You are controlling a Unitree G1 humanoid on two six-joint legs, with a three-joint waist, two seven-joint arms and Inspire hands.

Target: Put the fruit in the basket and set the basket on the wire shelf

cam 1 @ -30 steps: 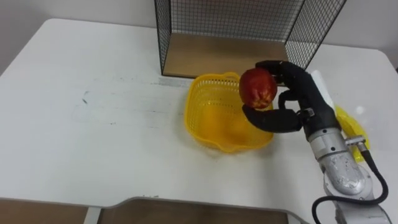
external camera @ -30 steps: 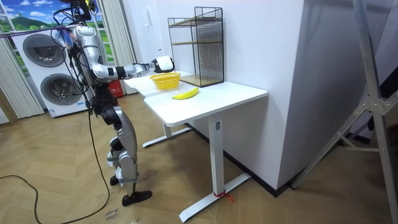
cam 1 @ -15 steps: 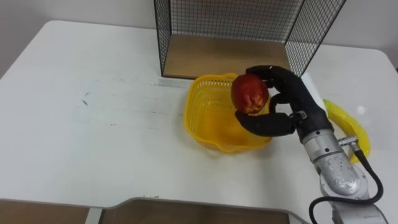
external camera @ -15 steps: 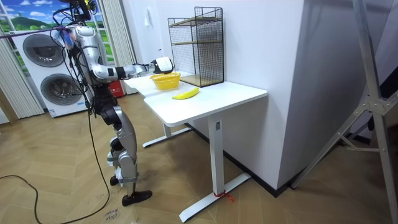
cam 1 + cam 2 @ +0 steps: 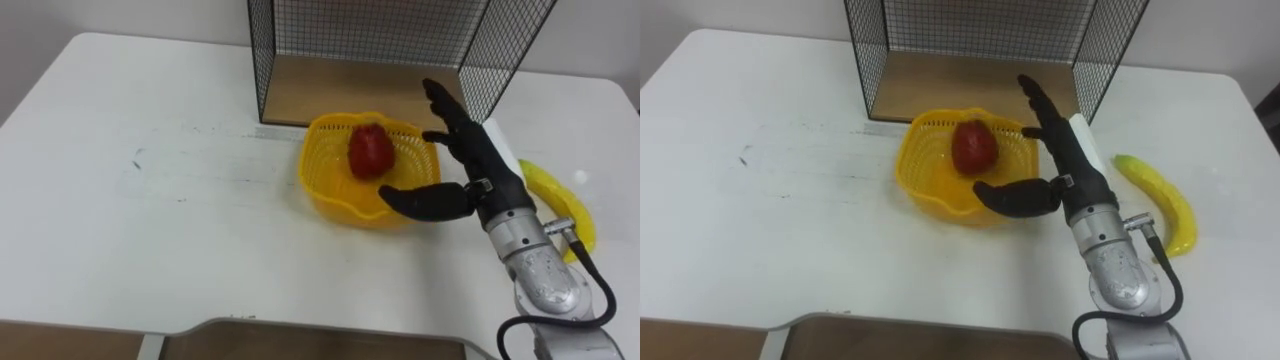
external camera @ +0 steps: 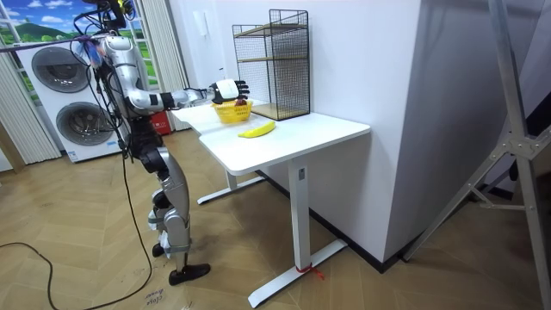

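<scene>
A red apple lies inside the yellow plastic basket, which stands on the white table just in front of the black wire shelf. My right hand hovers open at the basket's right rim, fingers straight, thumb reaching over the near edge, holding nothing. A yellow banana lies on the table to the right of the hand. In the room view I stand at the table's long side with the right hand stretched over the basket.
The wire shelf has a wooden floor board open towards me. The white table has bare room to the left of the basket. Its near edge runs along the bottom.
My right hand let go of the apple, which dropped into the basket. The fingers went from curled round it to straight.
</scene>
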